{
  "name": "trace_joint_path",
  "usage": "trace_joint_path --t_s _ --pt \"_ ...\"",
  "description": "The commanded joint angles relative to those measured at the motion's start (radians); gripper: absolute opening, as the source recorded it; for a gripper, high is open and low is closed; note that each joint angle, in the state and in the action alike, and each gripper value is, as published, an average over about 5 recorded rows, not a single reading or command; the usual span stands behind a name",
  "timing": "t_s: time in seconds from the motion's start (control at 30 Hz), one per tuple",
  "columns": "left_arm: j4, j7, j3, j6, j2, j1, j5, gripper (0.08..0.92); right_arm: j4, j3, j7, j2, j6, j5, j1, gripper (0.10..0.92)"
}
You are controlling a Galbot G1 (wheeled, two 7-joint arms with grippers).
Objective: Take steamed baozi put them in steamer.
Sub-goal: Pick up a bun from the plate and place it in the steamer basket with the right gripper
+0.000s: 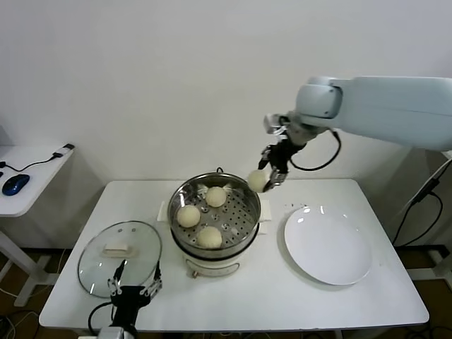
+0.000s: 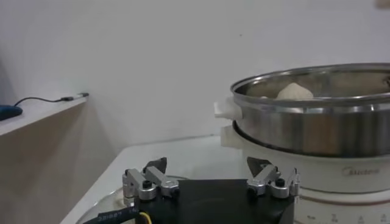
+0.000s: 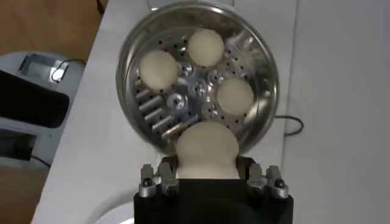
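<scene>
The white surface (image 1: pixel 367 296) carries the steamer (image 1: pixel 215 215), the landmark, holding three buns (image 1: pixel 210 236). A plate (image 1: pixel 328 246) lies right of it, a glass lid (image 1: pixel 120 256) left. Above its right rim the right hand (image 1: pixel 272 176) grasps the fourth bun (image 1: pixel 257 181). The left hand (image 1: pixel 134 288), released, waits beside the lid.
</scene>
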Motion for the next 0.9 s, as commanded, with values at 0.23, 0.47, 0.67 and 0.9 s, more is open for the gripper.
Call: trace_joint_path --t_s 0.23,0.47,0.67,0.9 --pt "0.000 -0.002 0.001 -0.011 0.000 0.009 0.003 0.823 -0.025 -0.010 0.238 0.180 -0.158 0.049 -0.232 0.636" --pt "-0.002 -0.001 0.000 -0.010 0.000 0.008 0.002 0.823 -0.097 0.010 0.239 0.182 -0.159 -0.025 -0.303 0.636" --pt "0.003 0.000 -0.004 -0.010 0.005 0.002 -0.003 0.823 -0.130 0.027 0.243 0.192 -0.157 -0.045 -0.334 0.636" --pt "0.008 0.001 -0.007 -0.006 0.007 -0.010 -0.008 0.823 -0.152 0.039 0.201 0.203 -0.111 -0.045 -0.328 0.656"
